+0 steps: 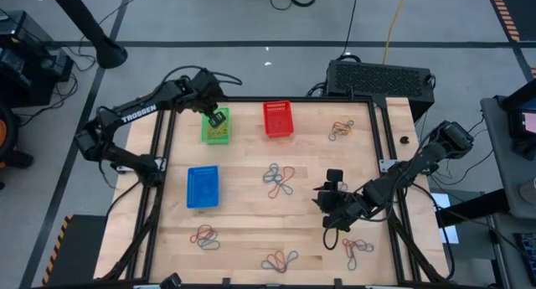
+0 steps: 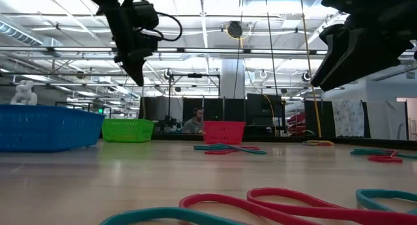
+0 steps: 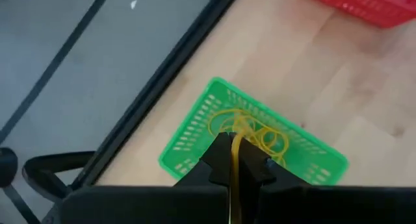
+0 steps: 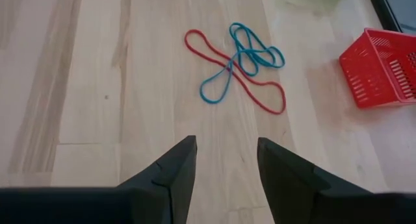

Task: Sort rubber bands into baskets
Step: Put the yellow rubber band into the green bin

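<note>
Wrist view alone shows left hand (image 3: 234, 164) clamped on a yellow band (image 3: 234, 185) above green basket (image 3: 188, 130).

My left gripper (image 1: 217, 117) hangs at the table's far left, fingers (image 3: 221, 160) pinched shut, arm bent in from the left edge. My right gripper (image 1: 333, 188) hovers mid-right, fingers (image 4: 172, 169) spread apart.

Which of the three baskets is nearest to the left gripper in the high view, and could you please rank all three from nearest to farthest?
Ranked from the left gripper, which is shut on a yellow rubber band:
1. Green basket, directly under the gripper at the table's far left.
2. Red basket, to the green one's right along the far edge.
3. Blue basket, nearer the front, left side.
</note>
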